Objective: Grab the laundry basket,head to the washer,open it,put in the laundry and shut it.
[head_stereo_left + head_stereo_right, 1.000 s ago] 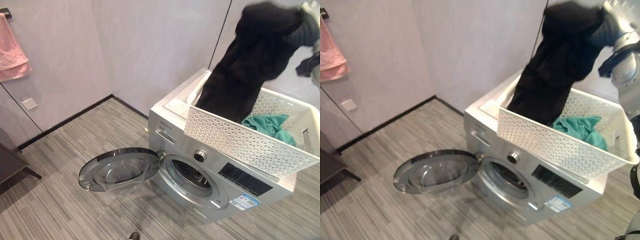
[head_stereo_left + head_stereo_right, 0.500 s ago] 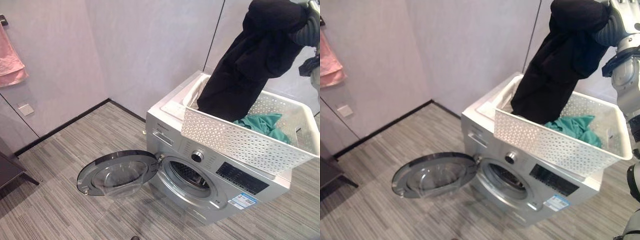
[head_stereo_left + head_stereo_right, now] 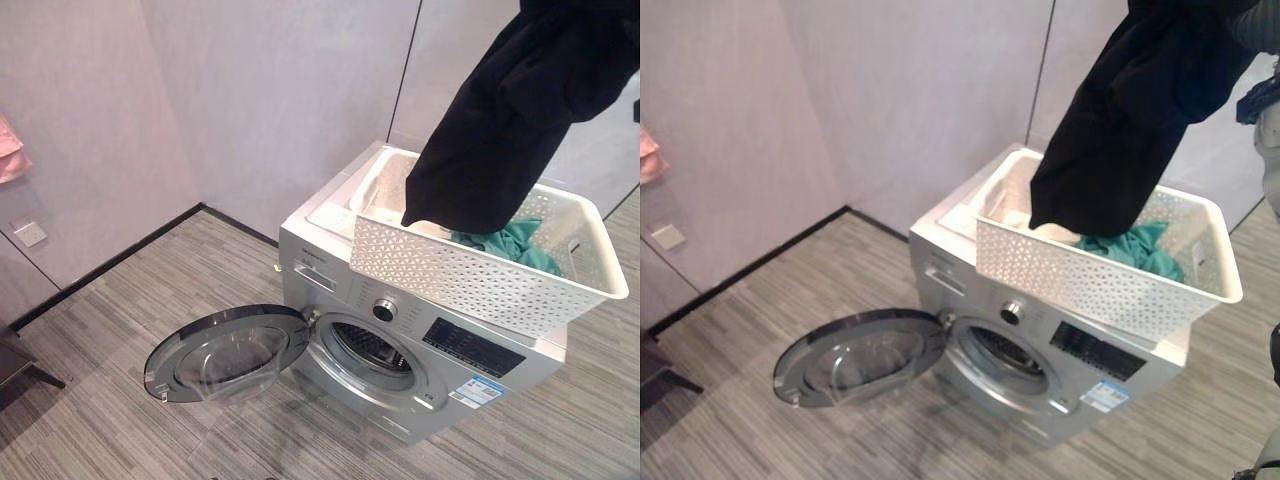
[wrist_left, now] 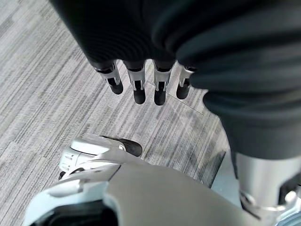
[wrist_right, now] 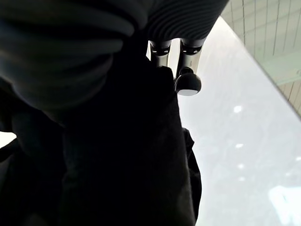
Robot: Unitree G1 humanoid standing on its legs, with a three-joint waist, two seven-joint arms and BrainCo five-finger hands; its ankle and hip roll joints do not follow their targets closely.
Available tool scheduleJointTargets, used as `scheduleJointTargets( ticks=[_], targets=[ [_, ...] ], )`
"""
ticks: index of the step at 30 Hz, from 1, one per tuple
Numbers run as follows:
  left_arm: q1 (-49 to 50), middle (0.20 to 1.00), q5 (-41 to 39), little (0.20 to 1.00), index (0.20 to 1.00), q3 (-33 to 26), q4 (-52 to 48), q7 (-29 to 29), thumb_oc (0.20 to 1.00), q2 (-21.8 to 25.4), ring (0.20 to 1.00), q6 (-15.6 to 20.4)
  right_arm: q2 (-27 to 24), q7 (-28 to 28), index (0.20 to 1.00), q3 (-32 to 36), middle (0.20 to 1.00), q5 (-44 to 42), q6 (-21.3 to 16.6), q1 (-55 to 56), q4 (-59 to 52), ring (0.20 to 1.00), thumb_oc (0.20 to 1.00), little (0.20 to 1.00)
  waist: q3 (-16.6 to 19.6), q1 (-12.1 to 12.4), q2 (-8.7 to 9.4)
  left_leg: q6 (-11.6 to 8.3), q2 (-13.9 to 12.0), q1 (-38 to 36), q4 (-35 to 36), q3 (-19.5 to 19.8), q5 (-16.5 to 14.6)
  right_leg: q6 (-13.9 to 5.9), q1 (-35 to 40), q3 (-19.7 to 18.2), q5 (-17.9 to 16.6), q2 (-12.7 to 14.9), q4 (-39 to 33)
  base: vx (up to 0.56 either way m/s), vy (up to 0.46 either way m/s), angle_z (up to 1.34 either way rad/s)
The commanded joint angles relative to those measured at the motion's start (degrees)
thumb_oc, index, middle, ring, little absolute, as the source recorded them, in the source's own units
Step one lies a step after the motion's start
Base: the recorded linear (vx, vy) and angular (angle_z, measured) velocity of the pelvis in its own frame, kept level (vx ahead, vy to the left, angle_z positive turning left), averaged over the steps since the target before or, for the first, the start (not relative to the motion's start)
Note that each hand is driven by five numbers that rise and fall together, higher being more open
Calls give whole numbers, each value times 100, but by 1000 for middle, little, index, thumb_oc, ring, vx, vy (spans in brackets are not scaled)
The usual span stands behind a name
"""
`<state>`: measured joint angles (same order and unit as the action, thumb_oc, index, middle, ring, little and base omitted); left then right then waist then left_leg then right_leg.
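A black garment (image 3: 500, 130) hangs from my right hand (image 5: 187, 81), whose fingers are curled into the cloth (image 5: 122, 155) high above the white perforated laundry basket (image 3: 450, 275). The garment's hem dangles just over the basket's inside. The basket stands on top of the silver washer (image 3: 330, 255), with a teal cloth (image 3: 515, 245) lying in it. The washer's round door (image 3: 225, 350) is swung wide open to the left, baring the drum opening (image 3: 370, 345). My left hand (image 4: 138, 84) hangs over the floor with straight fingers, holding nothing.
The washer stands in a corner against pale walls. A pink towel (image 3: 8, 150) hangs on the left wall above a wall socket (image 3: 30, 233). A dark piece of furniture (image 3: 20, 365) juts in at the lower left. Striped grey floor lies before the door.
My right hand has raised the black garment, so its lower end has come up out of the basket. The camera has shifted, sliding the whole scene leftward.
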<state>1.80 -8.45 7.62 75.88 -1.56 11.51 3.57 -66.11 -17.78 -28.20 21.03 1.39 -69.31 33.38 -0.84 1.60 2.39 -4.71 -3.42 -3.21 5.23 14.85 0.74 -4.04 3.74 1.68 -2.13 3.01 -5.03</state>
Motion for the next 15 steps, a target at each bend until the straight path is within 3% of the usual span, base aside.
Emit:
scheduleJointTargets(
  ticks=[1, 10, 15],
  targets=[
    [-140, 1000, 137, 1000, 1000, 319, 543, -75, 1000, 178, 1000, 127, -320, -400, 200, 189, 200, -132, 46, -523, -169, 200, 200, 200, 344, 192, 349, 408, 230, -399, -60, -385, -626, -491, -567, -217, -168, 564, 291, 0, 47, -24],
    [-236, 1000, 130, 1000, 1000, 307, 492, -115, 1000, 234, 1000, 183, -392, -509, 200, 235, 200, -207, 2, -565, -196, 200, 200, 200, 317, 133, 369, 514, 426, -383, -256, -515, -755, -575, -658, -384, -236, 663, 350, -8, 47, -15],
    [-356, 1000, 129, 1000, 1000, 310, 496, -173, 1000, 243, 1000, 168, -596, -680, 200, 355, 200, -375, 51, -672, -417, 200, 200, 200, 284, 26, 425, 601, 661, -325, -349, -469, -754, -667, -783, -521, -345, 810, 483, -56, 96, 0]
  ],
)
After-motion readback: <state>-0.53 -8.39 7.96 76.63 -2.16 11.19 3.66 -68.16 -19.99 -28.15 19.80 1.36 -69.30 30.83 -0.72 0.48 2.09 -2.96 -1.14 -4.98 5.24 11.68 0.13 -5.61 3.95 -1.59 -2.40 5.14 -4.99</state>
